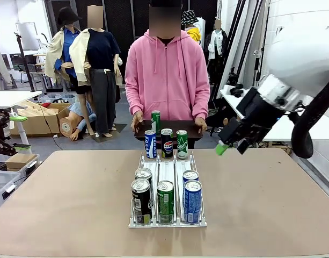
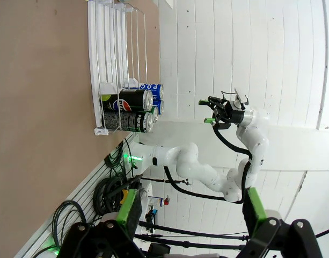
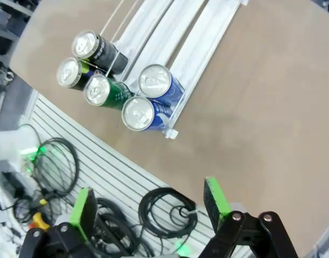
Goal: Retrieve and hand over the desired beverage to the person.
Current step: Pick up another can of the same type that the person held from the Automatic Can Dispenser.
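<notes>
**Front view.** The right arm is reaching in from the right with its elbow high. The right tool (image 1: pixel 231 146) is hanging above the desk (image 1: pixel 271 204), beside the far end of the rack (image 1: pixel 167 169) and tipped down towards it. Its jaws are standing wide and carrying nothing. The person (image 1: pixel 167 70) in the pink hooded sweatshirt is standing at the far side, holding a dark tray (image 1: pixel 169 128) with both hands (image 1: pixel 200 125). The white three-lane rack is carrying five cans (image 1: pixel 165 201) at its near end, three in front and two behind. Three cans (image 1: pixel 167 143) are standing at its far end. One slim green can (image 1: pixel 155 121) is standing behind those, by the tray.

**Left wrist view.** The left tool (image 2: pixel 191 215) is pointing level past the desk's edge, its green pads spread wide with nothing between them. The rack (image 2: pixel 105 48) is lying beyond; its cans are overlapping, so no count is possible. The right arm is rising farther off.

**Right wrist view.** The right tool (image 3: pixel 149 204) is looking down over the desk's near edge, spread wide and empty. Five cans are showing: two blue, one green, two dark.
</notes>
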Tool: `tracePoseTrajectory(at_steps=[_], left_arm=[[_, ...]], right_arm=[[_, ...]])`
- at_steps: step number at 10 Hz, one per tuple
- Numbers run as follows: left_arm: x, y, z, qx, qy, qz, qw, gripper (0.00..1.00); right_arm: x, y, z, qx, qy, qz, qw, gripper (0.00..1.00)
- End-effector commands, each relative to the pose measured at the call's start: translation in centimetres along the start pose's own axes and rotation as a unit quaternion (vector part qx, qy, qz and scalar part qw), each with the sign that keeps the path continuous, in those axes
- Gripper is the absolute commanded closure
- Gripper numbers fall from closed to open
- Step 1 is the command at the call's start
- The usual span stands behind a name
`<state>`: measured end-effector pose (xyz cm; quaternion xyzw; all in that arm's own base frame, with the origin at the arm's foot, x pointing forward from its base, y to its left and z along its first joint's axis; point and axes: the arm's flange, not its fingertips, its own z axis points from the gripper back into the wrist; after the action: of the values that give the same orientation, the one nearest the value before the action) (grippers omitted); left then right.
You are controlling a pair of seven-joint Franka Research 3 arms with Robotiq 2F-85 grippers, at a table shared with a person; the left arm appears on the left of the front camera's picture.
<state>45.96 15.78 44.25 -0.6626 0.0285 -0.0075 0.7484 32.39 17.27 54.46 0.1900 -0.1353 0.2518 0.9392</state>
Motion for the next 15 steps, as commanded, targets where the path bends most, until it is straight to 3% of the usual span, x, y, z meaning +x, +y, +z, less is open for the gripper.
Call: tracePoseTrajectory(at_steps=[1, 4, 8, 15], left_arm=[[0.0, -0.1, 0.1, 0.000, -0.007, 0.002, 1.000, 0.00], [0.0, -0.1, 0.1, 0.000, -0.007, 0.002, 1.000, 0.00], [0.0, -0.1, 0.1, 0.000, -0.007, 0.002, 1.000, 0.00], [0.0, -0.1, 0.1, 0.000, -0.007, 0.002, 1.000, 0.00]], right_arm=[[1.9, 1.5, -1.3, -0.035, 0.030, -0.010, 0.999, 0.00], [3.9, 4.4, -5.4, -0.095, 0.062, -0.011, 0.994, 0.00], [4.7, 7.0, -9.8, -0.132, 0.083, -0.019, 0.988, 0.00], [4.7, 7.3, -15.1, -0.171, 0.079, -0.056, 0.980, 0.00]])
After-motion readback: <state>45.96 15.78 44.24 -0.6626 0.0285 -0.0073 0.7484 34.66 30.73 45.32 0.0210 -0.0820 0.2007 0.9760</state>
